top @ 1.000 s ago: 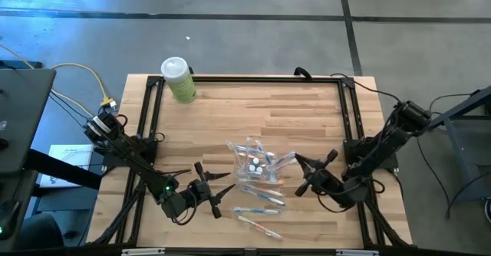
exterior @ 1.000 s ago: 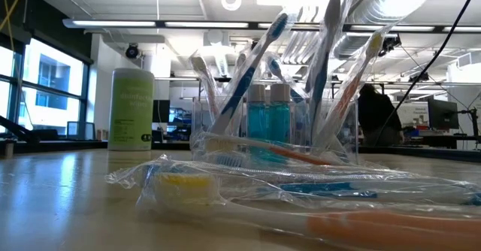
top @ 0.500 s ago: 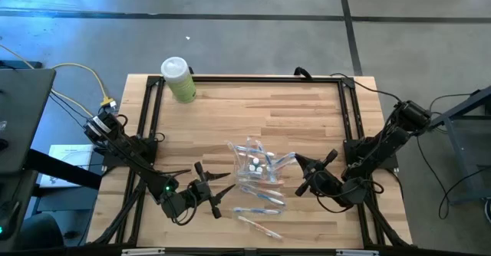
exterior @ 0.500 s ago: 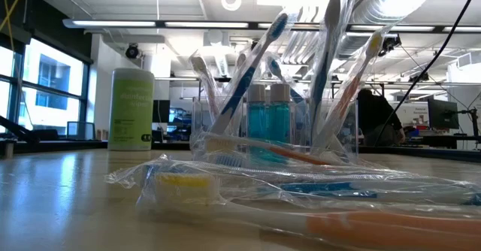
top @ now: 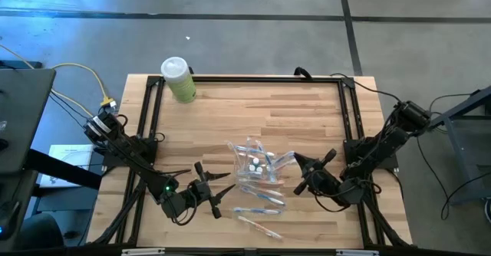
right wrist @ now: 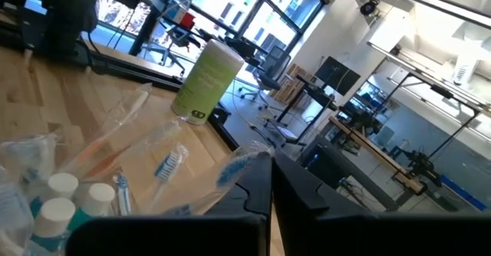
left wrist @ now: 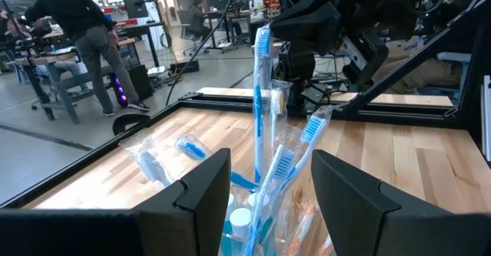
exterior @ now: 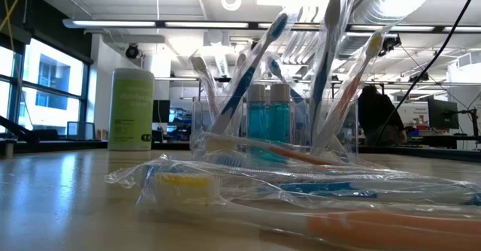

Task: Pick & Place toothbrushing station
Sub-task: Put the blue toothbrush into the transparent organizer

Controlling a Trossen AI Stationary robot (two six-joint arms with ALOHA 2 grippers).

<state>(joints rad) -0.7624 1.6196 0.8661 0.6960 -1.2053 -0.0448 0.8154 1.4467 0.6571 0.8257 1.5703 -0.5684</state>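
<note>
Flanking clear crinkly holder: left hand spread, right hand shut; slim wrapped toothbrushes.

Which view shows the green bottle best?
The low view: the bottle stands upright, whole, label readable as a shape. The high view shows mostly its white cap at the table's far left corner; the right wrist view shows it tilted and far; the left wrist view misses it.

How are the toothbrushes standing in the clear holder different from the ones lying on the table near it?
The toothbrushes in the clear holder stand upright and fan out, heads up; the loose toothbrushes lie flat on the wooden table. The standing ones are bunched beside white-capped tubes; the loose ones are spread singly toward the table's near edge. Both sets are wrapped in clear plastic.
</note>
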